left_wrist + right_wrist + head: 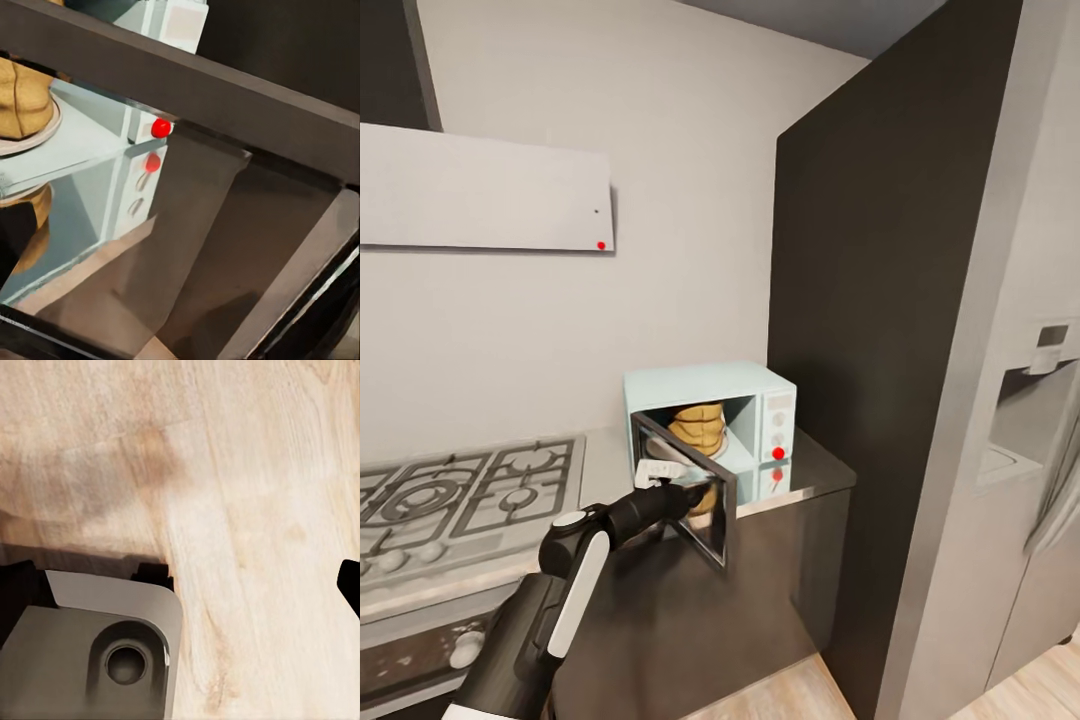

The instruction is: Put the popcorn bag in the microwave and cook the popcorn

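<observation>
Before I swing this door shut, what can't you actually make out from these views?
- Left pincer: head view, its fingers sit against the microwave door; open or shut is unclear.
- Popcorn bag: its lower part is behind the door; any popcorn inside is hidden.
- Microwave knob settings: too small.
- Right pincer: right wrist view gives floor; state unknown.

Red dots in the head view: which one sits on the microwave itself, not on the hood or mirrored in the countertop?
The dot low on the microwave's white control panel; the hood's dot is high on the wall, and the third is its reflection in the countertop.

Popcorn bag point(698, 428) lower half behind the microwave point(710, 425) door; left gripper point(678, 490) fingertips hidden against it
</observation>
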Available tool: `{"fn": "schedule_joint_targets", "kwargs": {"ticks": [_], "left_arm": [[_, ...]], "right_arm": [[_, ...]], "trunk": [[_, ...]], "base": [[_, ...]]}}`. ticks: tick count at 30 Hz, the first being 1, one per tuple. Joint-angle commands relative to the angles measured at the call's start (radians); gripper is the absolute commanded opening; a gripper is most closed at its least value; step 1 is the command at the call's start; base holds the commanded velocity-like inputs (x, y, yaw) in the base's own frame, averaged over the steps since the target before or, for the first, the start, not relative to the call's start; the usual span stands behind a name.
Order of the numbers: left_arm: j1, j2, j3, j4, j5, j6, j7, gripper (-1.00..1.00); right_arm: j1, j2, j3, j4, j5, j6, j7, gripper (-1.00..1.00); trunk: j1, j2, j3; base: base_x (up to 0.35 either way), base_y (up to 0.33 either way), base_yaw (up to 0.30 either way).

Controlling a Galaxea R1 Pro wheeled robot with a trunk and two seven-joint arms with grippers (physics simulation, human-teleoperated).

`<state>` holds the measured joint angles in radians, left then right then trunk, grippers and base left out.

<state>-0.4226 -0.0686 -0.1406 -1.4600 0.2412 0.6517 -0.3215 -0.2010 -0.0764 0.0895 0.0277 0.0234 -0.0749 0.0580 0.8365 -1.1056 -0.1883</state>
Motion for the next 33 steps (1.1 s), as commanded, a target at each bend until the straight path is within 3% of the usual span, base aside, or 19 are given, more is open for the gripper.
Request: {"fn": "schedule_joint_targets", "kwargs": {"ticks": [1, 11, 18, 23, 29, 31, 32, 33], "left_arm": [[-0.001, 0.000, 0.001, 0.000, 0.003, 0.006, -0.001, 1.00], [-0.001, -0.003, -0.001, 0.001, 0.003, 0.006, -0.001, 1.00], [-0.001, -0.038, -0.005, 0.015, -0.005, 0.006, 0.004, 1.00], [-0.001, -0.040, -0.061, 0.022, -0.010, 0.006, 0.012, 1.00], [-0.002, -0.040, -0.065, 0.024, -0.013, 0.005, 0.016, 1.00], [-0.002, -0.040, -0.063, 0.024, -0.013, -0.017, 0.017, 1.00], [-0.002, -0.040, -0.063, 0.026, -0.011, -0.062, 0.028, 1.00], [-0.001, -0.039, -0.063, 0.033, -0.011, -0.094, 0.078, 1.00]], "right_arm": [[-0.001, 0.000, 0.008, 0.003, 0.002, -0.006, 0.002, 1.00], [-0.001, 0.000, 0.007, 0.003, 0.001, -0.008, 0.001, 1.00], [-0.001, 0.001, 0.007, 0.003, 0.001, -0.006, 0.000, 1.00], [-0.001, 0.001, 0.007, 0.003, 0.000, -0.006, 0.000, 1.00], [-0.001, 0.001, 0.007, 0.003, 0.000, -0.006, 0.000, 1.00], [-0.001, 0.001, 0.007, 0.003, 0.000, -0.006, 0.000, 1.00], [-0.001, 0.001, 0.007, 0.003, 0.000, -0.006, 0.000, 1.00], [-0.001, 0.000, 0.007, 0.003, 0.000, -0.006, 0.000, 1.00]], "trunk": [[0.000, -0.001, -0.001], [0.000, -0.001, -0.001], [0.000, -0.001, -0.001], [0.000, -0.001, -0.001], [0.000, -0.001, -0.001], [0.000, -0.001, -0.001], [0.000, -0.001, -0.001], [0.000, -0.001, -0.001]], "base": [[0.181, 0.000, 0.000], [0.127, 0.000, -0.003], [0.002, 0.000, -0.201], [0.000, 0.000, -0.244], [0.000, 0.000, -0.245], [0.000, 0.000, -0.245], [0.000, 0.000, -0.242], [0.000, 0.000, -0.099]]}}
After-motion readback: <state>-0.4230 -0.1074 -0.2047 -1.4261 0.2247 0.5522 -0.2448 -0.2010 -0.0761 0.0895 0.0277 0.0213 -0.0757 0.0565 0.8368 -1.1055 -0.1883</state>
